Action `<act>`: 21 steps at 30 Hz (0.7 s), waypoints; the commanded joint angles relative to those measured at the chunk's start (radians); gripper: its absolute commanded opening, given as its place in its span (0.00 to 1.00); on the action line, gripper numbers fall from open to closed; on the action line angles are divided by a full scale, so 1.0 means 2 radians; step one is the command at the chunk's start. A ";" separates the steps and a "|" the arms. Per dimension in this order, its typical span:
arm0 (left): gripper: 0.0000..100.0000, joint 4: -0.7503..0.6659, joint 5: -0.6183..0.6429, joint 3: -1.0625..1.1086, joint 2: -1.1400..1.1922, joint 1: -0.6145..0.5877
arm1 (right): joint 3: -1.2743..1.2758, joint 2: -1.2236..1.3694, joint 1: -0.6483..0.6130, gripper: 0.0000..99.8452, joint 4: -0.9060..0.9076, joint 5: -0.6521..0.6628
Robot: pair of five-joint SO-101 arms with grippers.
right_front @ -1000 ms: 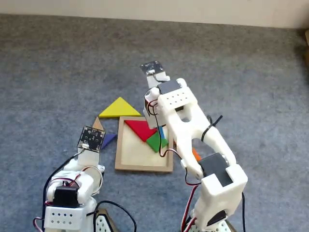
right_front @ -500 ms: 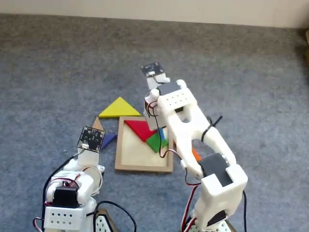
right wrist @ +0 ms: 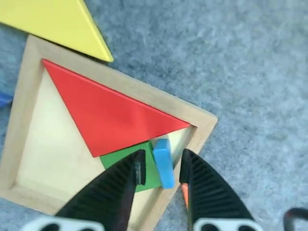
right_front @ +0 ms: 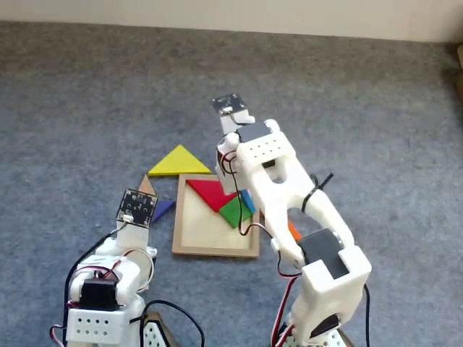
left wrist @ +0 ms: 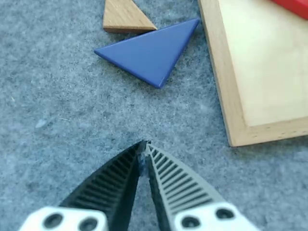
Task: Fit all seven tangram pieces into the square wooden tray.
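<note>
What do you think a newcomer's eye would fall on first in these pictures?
Most likely the tray on the grey carpet, with a red triangle and a green piece inside, and the right gripper open around a light blue piece near one corner. Next, the yellow triangle just outside the tray's far edge, and the dark blue triangle beside the tray, ahead of the shut left gripper.

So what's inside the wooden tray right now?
The wooden tray holds a red triangle, a green piece beside it, and a light blue piece on edge between the right gripper's open fingers. The tray floor beneath the gripper is only partly covered.
</note>
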 commanded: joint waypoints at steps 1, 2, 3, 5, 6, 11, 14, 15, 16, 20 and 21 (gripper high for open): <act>0.00 0.003 0.000 0.010 -0.010 -0.003 | -0.007 -0.007 0.023 0.13 -0.006 0.000; 0.00 0.003 0.000 0.010 -0.010 -0.003 | -0.007 -0.007 0.026 0.13 -0.006 0.000; 0.00 0.003 0.000 0.010 -0.010 -0.003 | -0.007 -0.007 0.028 0.13 -0.007 0.000; 0.00 0.003 0.000 0.010 -0.010 -0.003 | -0.003 -0.007 0.033 0.13 -0.016 0.000; 0.00 0.003 0.000 0.010 -0.010 -0.003 | -0.003 -0.007 0.036 0.13 -0.019 0.000; 0.00 0.003 0.000 0.010 -0.010 -0.003 | -0.003 -0.007 0.053 0.13 -0.020 0.000; 0.00 0.003 0.000 0.010 -0.010 -0.003 | -0.003 -0.010 0.052 0.13 -0.018 0.010; 0.00 0.003 0.000 0.010 -0.010 -0.003 | -0.003 -0.010 0.051 0.13 -0.018 0.017; 0.00 0.003 0.000 0.010 -0.010 -0.003 | -0.003 -0.011 0.050 0.13 -0.014 0.021; 0.00 0.003 0.000 0.010 -0.010 -0.003 | -0.008 -0.012 0.049 0.13 0.021 0.025; 0.00 0.003 0.000 0.010 -0.010 -0.003 | -0.007 -0.012 0.049 0.13 0.022 0.025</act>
